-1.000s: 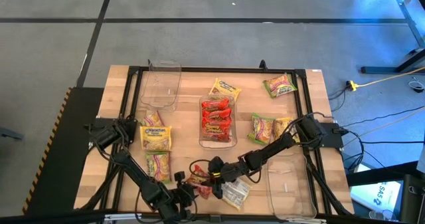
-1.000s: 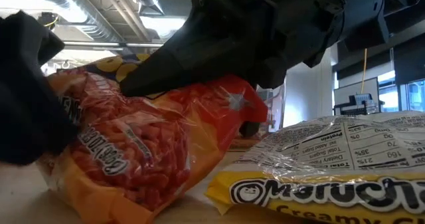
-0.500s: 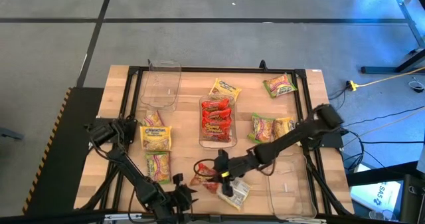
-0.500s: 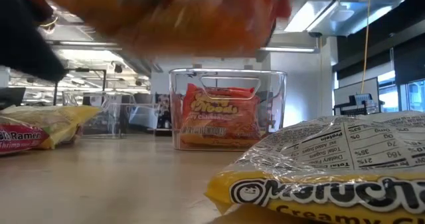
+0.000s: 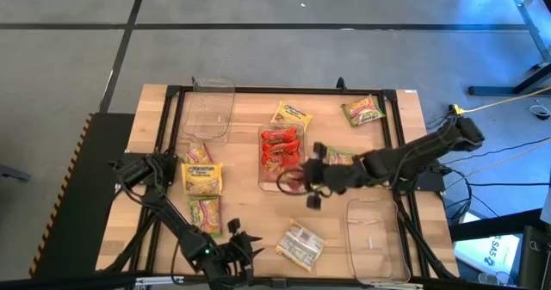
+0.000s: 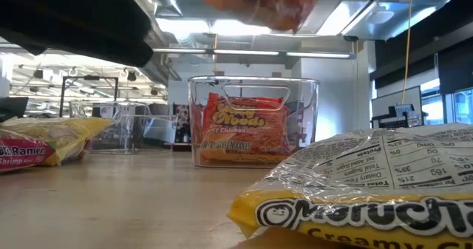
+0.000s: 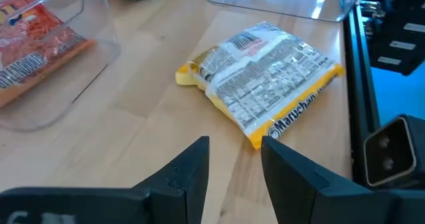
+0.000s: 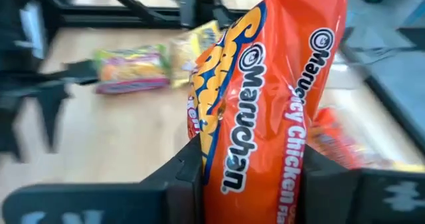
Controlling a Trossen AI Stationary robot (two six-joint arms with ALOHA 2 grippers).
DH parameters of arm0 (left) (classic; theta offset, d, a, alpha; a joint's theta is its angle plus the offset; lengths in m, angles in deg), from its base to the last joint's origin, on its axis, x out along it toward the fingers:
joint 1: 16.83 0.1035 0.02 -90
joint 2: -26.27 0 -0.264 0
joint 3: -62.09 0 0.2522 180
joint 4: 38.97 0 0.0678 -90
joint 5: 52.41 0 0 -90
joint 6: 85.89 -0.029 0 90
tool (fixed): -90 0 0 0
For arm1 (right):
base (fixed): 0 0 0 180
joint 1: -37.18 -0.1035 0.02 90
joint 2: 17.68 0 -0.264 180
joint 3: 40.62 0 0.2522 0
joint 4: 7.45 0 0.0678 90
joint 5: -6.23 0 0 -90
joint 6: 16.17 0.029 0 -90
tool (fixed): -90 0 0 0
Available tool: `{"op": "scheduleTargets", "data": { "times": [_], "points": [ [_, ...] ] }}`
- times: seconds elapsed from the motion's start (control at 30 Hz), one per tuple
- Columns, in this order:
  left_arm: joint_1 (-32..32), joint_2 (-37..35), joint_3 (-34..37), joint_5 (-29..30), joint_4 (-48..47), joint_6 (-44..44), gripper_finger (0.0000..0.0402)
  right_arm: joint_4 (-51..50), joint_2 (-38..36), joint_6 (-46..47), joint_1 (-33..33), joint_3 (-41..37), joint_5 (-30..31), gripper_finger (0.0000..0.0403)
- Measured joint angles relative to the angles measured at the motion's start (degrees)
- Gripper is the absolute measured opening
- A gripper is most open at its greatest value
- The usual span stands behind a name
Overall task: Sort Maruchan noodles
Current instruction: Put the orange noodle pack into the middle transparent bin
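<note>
- The right gripper (image 5: 303,180) hung over the near end of the middle clear tray (image 5: 262,183), its fingers (image 8: 189,177) clamped on a red Maruchan chicken packet (image 8: 265,111), held upright and clear of the table.
- That tray already held red packets (image 5: 280,146), stacked along its length.
- The left gripper (image 5: 239,249) rested low at the table's near edge, fingers (image 7: 192,167) partly apart with nothing between them.
- Just ahead of it lay a yellow packet (image 7: 265,78), label side down on the wood.
- Yellow and green packets (image 5: 201,176) lay loose at the left side; more green ones (image 5: 362,110) sat to the right, partly under the right arm.
- Two more clear trays stood apart: one at the far left (image 5: 209,109), one at the near right (image 5: 372,238).
</note>
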Motion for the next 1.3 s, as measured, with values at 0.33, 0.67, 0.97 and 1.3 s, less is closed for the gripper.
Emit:
{"op": "scheduleTargets", "data": {
  "times": [0.33,0.67,0.97,1.3],
  "points": [
    [1.2,0.0,0.0,0.0,0.4,-0.8,0.013,-1.3,4.8,-7.5,10.2,-0.1,-13.1,0.0104],
    [1.2,0.0,0.0,0.0,0.4,-0.9,0.013,-1.6,12.4,-9.0,11.7,-0.1,-19.4,0.0107],
    [1.2,0.1,0.0,0.0,0.3,-0.8,0.013,-1.5,18.0,-9.0,11.7,0.0,-21.1,0.0107],
    [1.2,0.1,0.0,0.0,0.3,-0.8,0.013,0.5,21.3,-8.6,11.7,0.2,-21.5,0.0108]
  ]
}}
